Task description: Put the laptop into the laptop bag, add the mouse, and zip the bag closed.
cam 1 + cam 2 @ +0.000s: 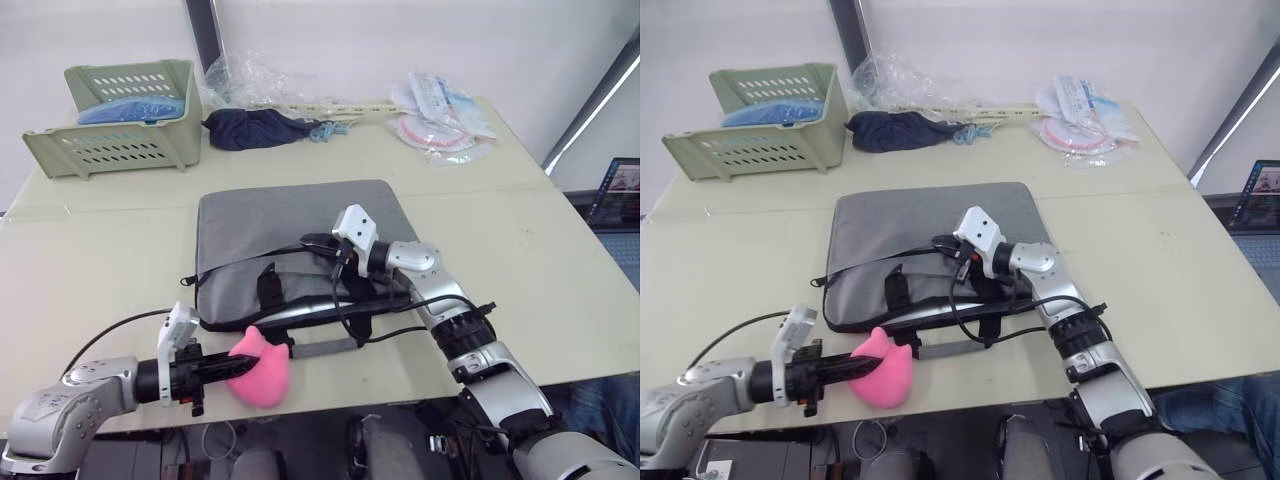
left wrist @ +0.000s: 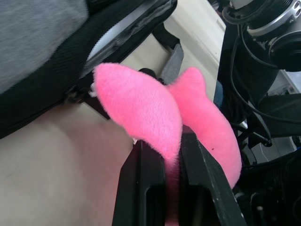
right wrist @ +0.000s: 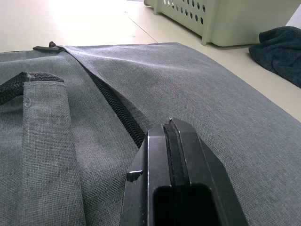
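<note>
The grey laptop bag (image 1: 290,215) lies flat in the middle of the table, its front zipper open. A silver edge of the laptop (image 1: 300,313) shows inside that opening. My left gripper (image 1: 240,364) is at the table's front edge, shut on a pink plush toy (image 1: 262,375) just in front of the bag's opening; the toy (image 2: 141,103) is pinched between the fingers. My right gripper (image 3: 168,125) rests shut on top of the bag (image 3: 211,94), its tip at the black zipper line (image 3: 117,108). The mouse is the pink plush toy.
A green basket (image 1: 120,140) stands at the back left, a dark cloth (image 1: 255,128) beside it. Plastic packets (image 1: 440,125) lie at the back right. The bag's black straps and a cable (image 1: 340,300) cross its front. The table's front edge is close under the toy.
</note>
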You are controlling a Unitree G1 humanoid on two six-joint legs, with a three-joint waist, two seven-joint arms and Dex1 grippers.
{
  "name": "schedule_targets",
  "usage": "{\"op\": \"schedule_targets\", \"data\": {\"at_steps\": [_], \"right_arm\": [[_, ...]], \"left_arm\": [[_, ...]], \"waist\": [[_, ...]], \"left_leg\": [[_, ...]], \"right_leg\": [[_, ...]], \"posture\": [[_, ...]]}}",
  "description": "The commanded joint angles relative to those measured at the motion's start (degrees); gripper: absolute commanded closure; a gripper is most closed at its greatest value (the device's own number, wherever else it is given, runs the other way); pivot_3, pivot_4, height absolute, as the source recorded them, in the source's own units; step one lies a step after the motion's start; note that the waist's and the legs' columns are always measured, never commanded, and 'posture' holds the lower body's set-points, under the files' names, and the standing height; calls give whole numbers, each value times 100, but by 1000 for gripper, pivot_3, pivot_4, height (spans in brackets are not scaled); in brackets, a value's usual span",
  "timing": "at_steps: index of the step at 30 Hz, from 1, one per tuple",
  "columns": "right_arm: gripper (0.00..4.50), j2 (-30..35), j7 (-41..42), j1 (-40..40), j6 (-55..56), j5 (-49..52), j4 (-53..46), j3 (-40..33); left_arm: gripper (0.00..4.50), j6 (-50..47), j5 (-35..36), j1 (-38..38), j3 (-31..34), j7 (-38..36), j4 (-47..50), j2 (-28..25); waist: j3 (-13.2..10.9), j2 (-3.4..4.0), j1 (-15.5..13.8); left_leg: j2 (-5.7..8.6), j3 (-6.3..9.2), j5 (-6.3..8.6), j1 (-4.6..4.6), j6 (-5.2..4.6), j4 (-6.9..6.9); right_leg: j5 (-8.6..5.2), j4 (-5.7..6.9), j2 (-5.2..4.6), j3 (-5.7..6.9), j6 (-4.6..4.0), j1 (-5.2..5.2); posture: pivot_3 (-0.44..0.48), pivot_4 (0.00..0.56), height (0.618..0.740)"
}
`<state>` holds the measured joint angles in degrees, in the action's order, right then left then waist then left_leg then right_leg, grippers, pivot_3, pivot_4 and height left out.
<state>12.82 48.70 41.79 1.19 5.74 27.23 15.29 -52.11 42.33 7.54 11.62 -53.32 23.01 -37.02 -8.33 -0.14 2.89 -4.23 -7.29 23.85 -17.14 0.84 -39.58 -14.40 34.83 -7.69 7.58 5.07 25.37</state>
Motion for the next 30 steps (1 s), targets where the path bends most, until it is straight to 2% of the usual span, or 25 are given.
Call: {"op": "schedule_targets", "data": {"at_steps": [1,7,18,30], "right_arm": [[4500,143,-191,-368,-293,-449,811,152],[4500,136,-202,-379,-274,-463,842,155],[4500,124,-199,-359,-236,-479,923,168],[4500,153,-192,-359,-209,-501,973,150]], "left_arm": [[4457,111,170,13,-371,160,485,246],[4457,272,57,80,-677,439,628,412],[4457,543,-232,-388,-1441,775,501,803],[4457,245,-35,-1057,-1797,428,241,852]], "waist": [[1,1,-2],[2,4,-3],[15,17,-10],[21,25,-95]], "left_leg": [[0,0,0,0,0,0],[0,1,1,0,-3,0],[3,1,3,0,-7,2],[4,2,6,1,-14,2]], "right_leg": [[0,0,0,0,0,0],[1,-5,0,1,1,-2],[3,-11,2,3,5,-6],[5,-22,5,6,8,-12]], "posture": [[0,150,740],[0,150,740],[0,150,740],[0,150,740]]}}
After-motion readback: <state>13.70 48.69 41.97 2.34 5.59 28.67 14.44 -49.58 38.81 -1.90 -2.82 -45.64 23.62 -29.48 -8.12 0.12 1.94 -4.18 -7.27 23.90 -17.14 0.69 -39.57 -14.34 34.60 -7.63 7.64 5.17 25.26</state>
